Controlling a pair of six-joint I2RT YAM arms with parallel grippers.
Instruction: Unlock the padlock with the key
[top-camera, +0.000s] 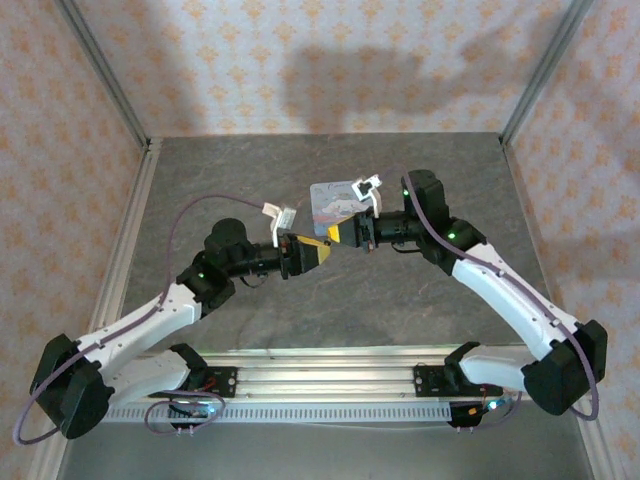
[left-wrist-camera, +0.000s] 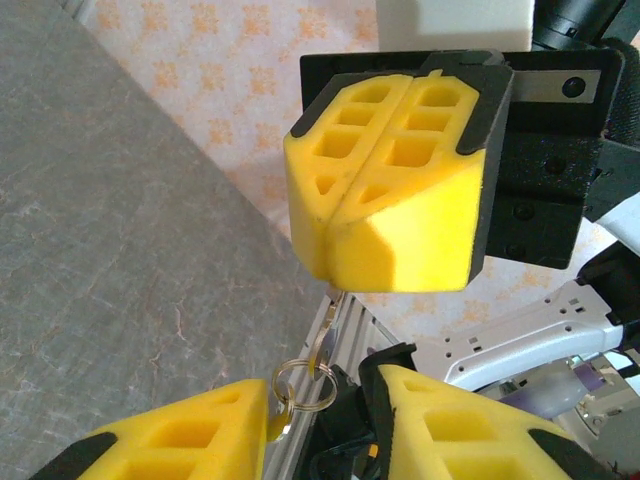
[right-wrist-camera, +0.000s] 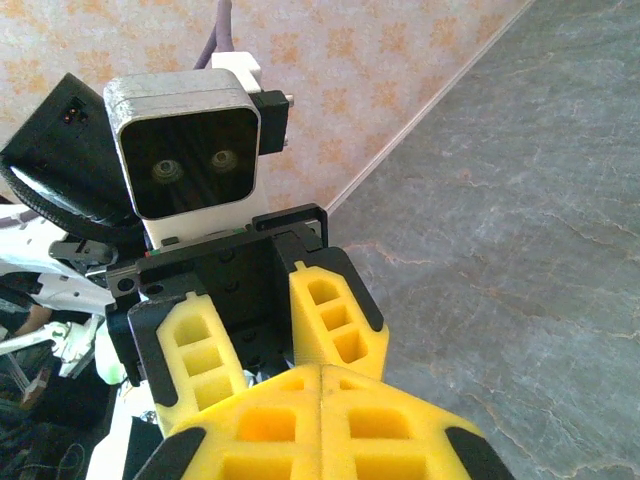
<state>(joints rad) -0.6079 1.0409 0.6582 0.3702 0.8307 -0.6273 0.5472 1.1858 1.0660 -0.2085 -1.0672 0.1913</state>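
My two grippers meet tip to tip in mid-air over the middle of the table. My right gripper (top-camera: 341, 232) (left-wrist-camera: 338, 235) (right-wrist-camera: 320, 378) is shut, and the key (left-wrist-camera: 331, 333), a thin pale metal sliver, hangs down from the seam of its yellow pads. A wire ring (left-wrist-camera: 303, 384) with a second small metal piece (left-wrist-camera: 278, 420) dangles from the key. My left gripper (top-camera: 316, 250) (left-wrist-camera: 320, 388) (right-wrist-camera: 265, 330) has its jaws apart on either side of the ring; its left pad is close to the dangling piece. The padlock is hidden.
A pale-blue tin (top-camera: 335, 200) with a cartoon lid lies on the grey table (top-camera: 250, 170) just behind the grippers. Patterned walls with metal posts close in the back and sides. An aluminium rail (top-camera: 320, 385) carries both arm bases at the near edge.
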